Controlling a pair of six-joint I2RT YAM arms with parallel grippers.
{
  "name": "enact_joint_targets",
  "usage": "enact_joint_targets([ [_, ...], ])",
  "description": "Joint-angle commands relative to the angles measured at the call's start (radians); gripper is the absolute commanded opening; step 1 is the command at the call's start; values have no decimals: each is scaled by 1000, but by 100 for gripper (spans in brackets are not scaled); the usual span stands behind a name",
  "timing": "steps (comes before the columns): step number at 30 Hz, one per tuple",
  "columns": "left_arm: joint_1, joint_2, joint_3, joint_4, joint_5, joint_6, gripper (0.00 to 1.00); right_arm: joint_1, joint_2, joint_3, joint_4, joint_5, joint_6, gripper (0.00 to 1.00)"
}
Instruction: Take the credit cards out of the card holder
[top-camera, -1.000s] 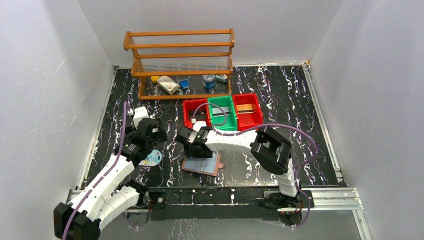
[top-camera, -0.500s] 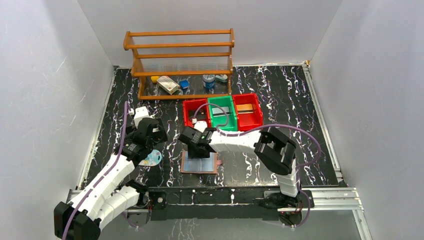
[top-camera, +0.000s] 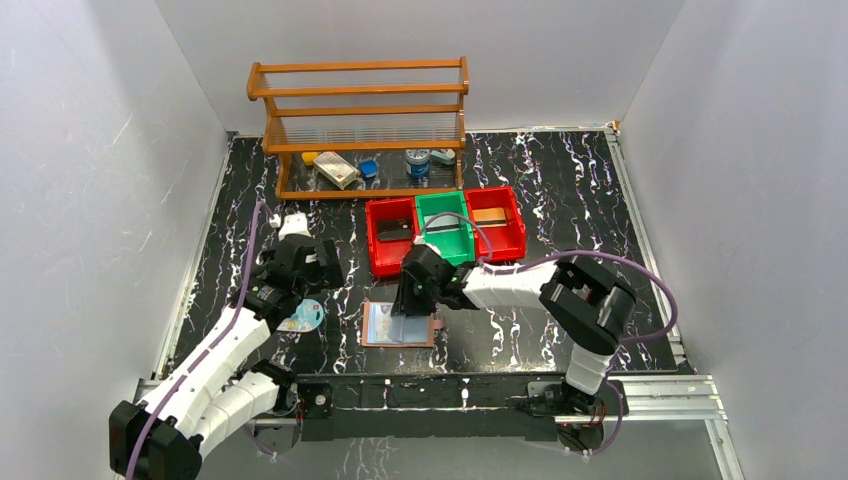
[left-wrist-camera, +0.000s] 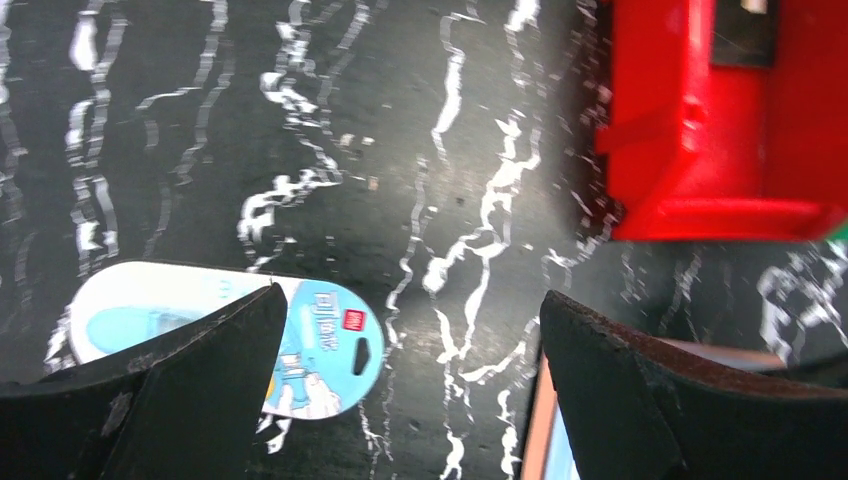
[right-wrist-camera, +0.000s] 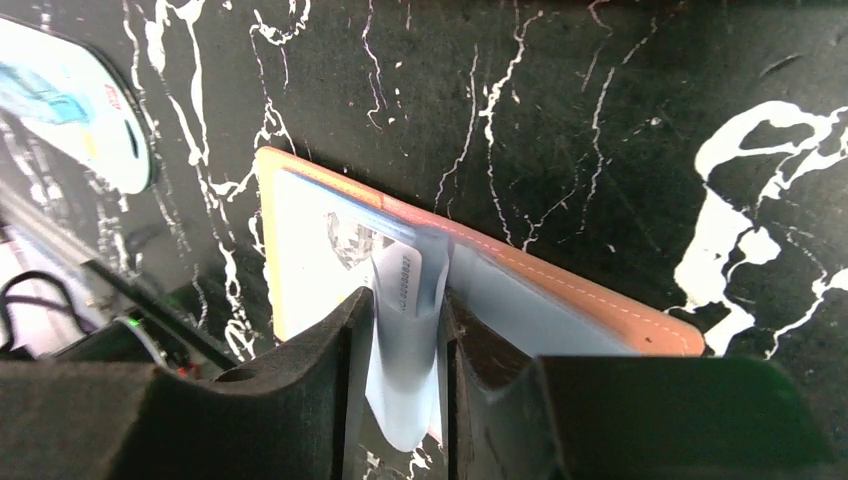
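Sleeve page pinched in right gripper (right-wrist-camera: 408, 318), over open card holder (right-wrist-camera: 520, 300)

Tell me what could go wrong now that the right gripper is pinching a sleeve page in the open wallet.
1. Nothing pins the card holder: the left gripper hangs open off to the side, so the holder may lift or drag along with the sleeve page.
2. The pale blue sleeve page looks bowed between the fingers of the right gripper; it could crease, or slip free if the grip is shallow.
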Motion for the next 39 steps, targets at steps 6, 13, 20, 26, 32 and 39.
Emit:
enact_joint_targets([
  [6, 4, 66, 3, 130, 755, 54, 98, -84, -74, -255, 419, -260, 77, 38],
  [13, 3, 200, -96, 398, 1175, -122, 88, -111, -61, -306, 477, -291, 120, 40],
  [20, -8, 350, -122, 400, 1241, -128, 85, -117, -41, -320, 485, -297, 152, 40],
  [26, -40, 413, -126, 394, 1212, -123, 83, -126, -41, -336, 502, -302, 173, 40],
  [32, -51, 461, -138, 357, 1100, -138, 81, -131, -41, -343, 503, -308, 181, 40],
  [39, -87, 500, -120, 363, 1116, -129, 78, -137, -8, -358, 548, -331, 206, 40],
])
